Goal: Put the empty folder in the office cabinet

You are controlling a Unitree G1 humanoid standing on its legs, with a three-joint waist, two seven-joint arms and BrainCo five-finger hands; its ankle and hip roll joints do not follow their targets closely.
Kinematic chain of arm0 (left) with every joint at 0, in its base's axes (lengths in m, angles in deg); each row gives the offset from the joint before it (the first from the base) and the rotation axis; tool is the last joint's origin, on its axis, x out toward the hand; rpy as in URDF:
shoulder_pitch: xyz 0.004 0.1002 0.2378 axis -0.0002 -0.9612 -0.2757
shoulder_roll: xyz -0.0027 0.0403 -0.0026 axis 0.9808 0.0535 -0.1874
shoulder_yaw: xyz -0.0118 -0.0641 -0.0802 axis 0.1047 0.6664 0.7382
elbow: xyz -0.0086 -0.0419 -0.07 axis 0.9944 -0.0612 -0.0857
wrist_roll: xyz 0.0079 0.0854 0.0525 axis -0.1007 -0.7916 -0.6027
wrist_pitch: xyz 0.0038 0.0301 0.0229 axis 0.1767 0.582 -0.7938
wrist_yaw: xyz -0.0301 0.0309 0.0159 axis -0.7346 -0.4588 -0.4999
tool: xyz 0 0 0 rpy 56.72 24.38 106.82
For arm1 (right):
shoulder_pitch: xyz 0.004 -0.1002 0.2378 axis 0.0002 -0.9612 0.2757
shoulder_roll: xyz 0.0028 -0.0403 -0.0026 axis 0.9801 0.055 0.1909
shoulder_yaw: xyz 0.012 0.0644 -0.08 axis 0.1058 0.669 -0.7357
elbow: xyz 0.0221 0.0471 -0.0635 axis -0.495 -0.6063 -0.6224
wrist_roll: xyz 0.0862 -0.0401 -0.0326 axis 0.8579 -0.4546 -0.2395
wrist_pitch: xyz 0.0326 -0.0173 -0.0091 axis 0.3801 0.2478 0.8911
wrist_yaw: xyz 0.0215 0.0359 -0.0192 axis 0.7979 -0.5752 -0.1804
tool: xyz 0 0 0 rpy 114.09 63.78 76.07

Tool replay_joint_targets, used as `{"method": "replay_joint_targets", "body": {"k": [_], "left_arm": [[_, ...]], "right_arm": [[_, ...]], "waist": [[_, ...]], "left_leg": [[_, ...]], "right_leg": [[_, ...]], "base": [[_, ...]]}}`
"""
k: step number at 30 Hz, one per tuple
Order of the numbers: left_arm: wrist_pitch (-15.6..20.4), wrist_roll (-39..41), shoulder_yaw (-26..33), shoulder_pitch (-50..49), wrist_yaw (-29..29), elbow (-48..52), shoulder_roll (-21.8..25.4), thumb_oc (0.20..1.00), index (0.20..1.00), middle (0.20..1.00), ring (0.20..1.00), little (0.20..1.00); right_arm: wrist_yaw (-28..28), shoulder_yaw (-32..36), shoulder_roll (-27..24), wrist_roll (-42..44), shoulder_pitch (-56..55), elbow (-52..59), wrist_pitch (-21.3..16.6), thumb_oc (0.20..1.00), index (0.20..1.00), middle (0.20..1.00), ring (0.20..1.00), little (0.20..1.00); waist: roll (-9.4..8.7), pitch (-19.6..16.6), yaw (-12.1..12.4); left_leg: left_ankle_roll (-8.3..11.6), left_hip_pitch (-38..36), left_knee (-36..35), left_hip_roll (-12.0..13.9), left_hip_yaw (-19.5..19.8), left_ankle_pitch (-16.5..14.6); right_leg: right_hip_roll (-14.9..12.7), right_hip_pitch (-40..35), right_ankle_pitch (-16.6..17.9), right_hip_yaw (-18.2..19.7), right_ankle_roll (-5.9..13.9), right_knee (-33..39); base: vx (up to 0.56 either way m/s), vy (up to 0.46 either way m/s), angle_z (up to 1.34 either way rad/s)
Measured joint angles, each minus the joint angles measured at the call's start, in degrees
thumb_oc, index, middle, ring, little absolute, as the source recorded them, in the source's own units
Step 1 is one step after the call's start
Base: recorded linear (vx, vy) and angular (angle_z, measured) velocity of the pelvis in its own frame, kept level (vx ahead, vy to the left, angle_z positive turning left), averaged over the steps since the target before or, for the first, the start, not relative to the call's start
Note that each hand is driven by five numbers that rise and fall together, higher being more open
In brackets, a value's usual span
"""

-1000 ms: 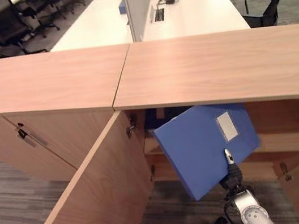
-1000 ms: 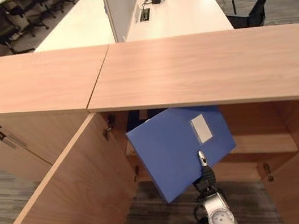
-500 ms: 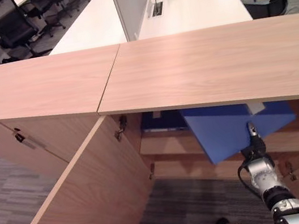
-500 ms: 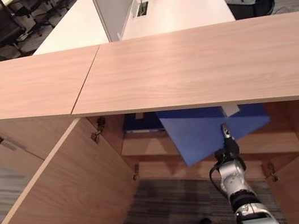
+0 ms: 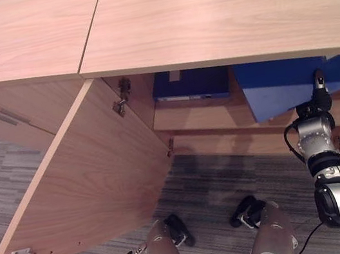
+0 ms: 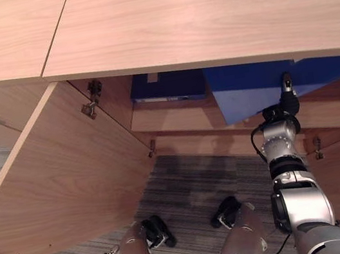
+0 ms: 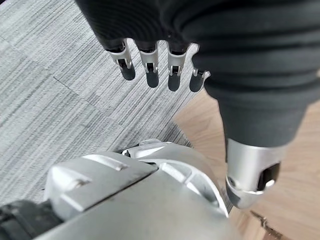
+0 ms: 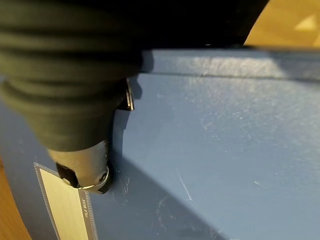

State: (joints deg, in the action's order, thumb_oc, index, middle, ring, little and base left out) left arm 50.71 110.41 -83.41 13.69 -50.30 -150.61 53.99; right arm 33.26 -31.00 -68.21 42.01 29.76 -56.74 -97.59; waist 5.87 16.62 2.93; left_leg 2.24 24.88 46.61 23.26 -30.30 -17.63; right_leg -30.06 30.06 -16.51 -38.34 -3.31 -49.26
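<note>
Reaching into the open office cabinet (image 5: 216,15), the right hand (image 5: 319,97) holds the blue folder (image 5: 280,85) partly under the wooden top, over the cabinet's shelf (image 5: 201,116) — the folder's near corner hangs past the shelf's front edge. Seen from the right wrist, the thumb (image 8: 82,170) lies flat against the folder's broad blue face, just beside a pale label (image 8: 62,207) on that face; the other fingers are hidden behind the folder, so the pinch is judged from the thumb alone. A second, darker blue folder (image 5: 190,84) lies on the same shelf to the left, near but apart from the held one. The cabinet's left door (image 5: 81,181) stands swung wide toward the near left, its hinge (image 5: 122,96) at the far edge. The left hand (image 7: 150,55) hangs low at the near left above the grey carpet (image 5: 7,167) — its fingers are loosely extended and hold nothing.
</note>
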Motion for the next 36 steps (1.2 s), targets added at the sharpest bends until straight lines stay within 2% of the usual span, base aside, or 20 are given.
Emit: {"method": "replay_joint_targets", "body": {"k": [3,6,10,14,17,20,23,31,33,36], "left_arm": [[-0.06,1.00,0.12,0.15,-0.58,-0.09,0.00,1.000,1.000,1.000,1.000,1.000],[-0.04,1.01,0.20,0.18,-1.00,0.28,0.14,1.000,1.000,1.000,1.000,1.000],[-0.11,0.97,-0.02,0.16,-1.21,1.60,0.57,1.000,1.000,1.000,1.000,1.000],[-0.26,0.97,-1.96,0.06,-1.28,1.63,1.69,1.000,1.000,1.000,1.000,1.000],[-0.51,0.96,-3.09,-0.10,-1.28,1.89,1.97,1.000,1.000,1.000,1.000,1.000],[-0.71,0.96,-4.65,-0.68,-1.24,2.78,2.36,1.000,1.000,1.000,1.000,1.000],[-0.98,0.97,-4.66,-1.30,-1.23,3.76,2.99,1.000,1.000,1.000,1.000,1.000],[-1.93,2.42,-8.74,-4.86,-1.18,10.84,4.48,1.000,1.000,1.000,1.000,1.000],[-2.38,3.37,-9.59,-5.06,-1.20,11.78,4.65,1.000,1.000,1.000,1.000,1.000],[-2.97,4.17,-9.73,-5.58,-1.24,14.09,5.08,1.000,1.000,1.000,1.000,1.000]], "right_arm": [[-0.30,0.33,0.39,2.25,-0.19,-0.35,-0.05,0.200,0.200,0.200,0.200,0.200],[-0.59,1.10,0.54,4.49,-0.69,-2.29,-0.25,0.200,0.200,0.200,0.200,0.200],[-0.92,3.30,0.07,6.63,-0.58,-3.37,-1.11,0.200,0.200,0.200,0.200,0.200],[-2.04,3.20,-1.88,6.95,2.64,-10.45,-1.14,0.200,0.200,0.200,0.200,0.200],[-2.78,3.33,-4.66,9.22,7.22,-14.64,-1.02,0.200,0.200,0.200,0.200,0.200],[-2.79,3.32,-8.05,11.14,11.47,-15.19,-1.18,0.200,0.200,0.200,0.200,0.200],[-3.26,3.25,-8.87,11.20,12.63,-15.26,-1.41,0.200,0.200,0.200,0.200,0.200],[-7.16,2.26,-11.18,11.13,14.14,-17.63,-1.20,0.200,0.200,0.200,0.200,0.200],[-7.68,1.21,-12.39,11.14,14.69,-17.64,-1.17,0.200,0.200,0.200,0.200,0.200],[-7.70,0.50,-13.25,11.14,16.87,-17.67,-1.18,0.200,0.200,0.200,0.200,0.200]], "waist": [[0.24,0.00,0.63],[0.24,-0.01,0.39],[0.27,-0.09,0.59],[0.29,-0.24,1.03],[0.99,-0.71,2.07],[2.21,-1.63,3.32],[2.69,-1.97,3.97],[4.78,-2.93,4.47],[5.00,-2.85,4.75],[5.21,-2.86,5.41]], "left_leg": [[0.52,2.78,5.96,2.28,1.60,-3.09],[0.69,3.98,9.63,2.78,2.99,-5.18],[0.42,6.15,12.70,3.24,4.70,-6.41],[0.28,6.72,13.88,3.24,5.05,-7.10],[0.17,7.21,14.84,3.23,5.12,-7.59],[0.00,8.78,15.92,3.00,5.84,-7.72],[0.08,9.22,16.48,2.93,6.55,-7.77],[0.10,12.52,17.75,2.73,7.86,-7.81],[-0.12,13.17,18.52,2.31,8.34,-8.01],[-0.16,14.72,19.26,2.32,8.78,-8.09]], "right_leg": [[-0.82,2.47,-3.00,1.11,0.21,-5.35],[-2.53,3.12,-5.49,1.65,0.37,-9.55],[-3.86,3.94,-7.21,1.67,-0.02,-12.71],[-4.79,4.31,-7.78,1.71,-0.61,-14.21],[-5.42,5.16,-8.24,2.15,-0.88,-15.38],[-6.36,6.28,-8.98,2.21,-1.21,-16.94],[-6.58,6.34,-9.91,2.32,-0.48,-17.71],[-7.44,8.11,-10.35,1.61,-0.96,-18.88],[-8.47,8.37,-10.89,1.62,-0.36,-20.07],[-8.80,9.66,-11.34,1.65,-0.95,-20.96]], "base": [[0.03,-0.024,-0.08],[0.04,-0.026,0.10],[0.01,-0.014,0.13],[-0.01,-0.009,0.04],[0.00,0.000,0.00],[-0.01,-0.014,0.10],[-0.02,-0.010,0.08],[-0.02,-0.007,0.06],[-0.01,-0.013,0.15],[0.00,-0.009,0.05]]}}
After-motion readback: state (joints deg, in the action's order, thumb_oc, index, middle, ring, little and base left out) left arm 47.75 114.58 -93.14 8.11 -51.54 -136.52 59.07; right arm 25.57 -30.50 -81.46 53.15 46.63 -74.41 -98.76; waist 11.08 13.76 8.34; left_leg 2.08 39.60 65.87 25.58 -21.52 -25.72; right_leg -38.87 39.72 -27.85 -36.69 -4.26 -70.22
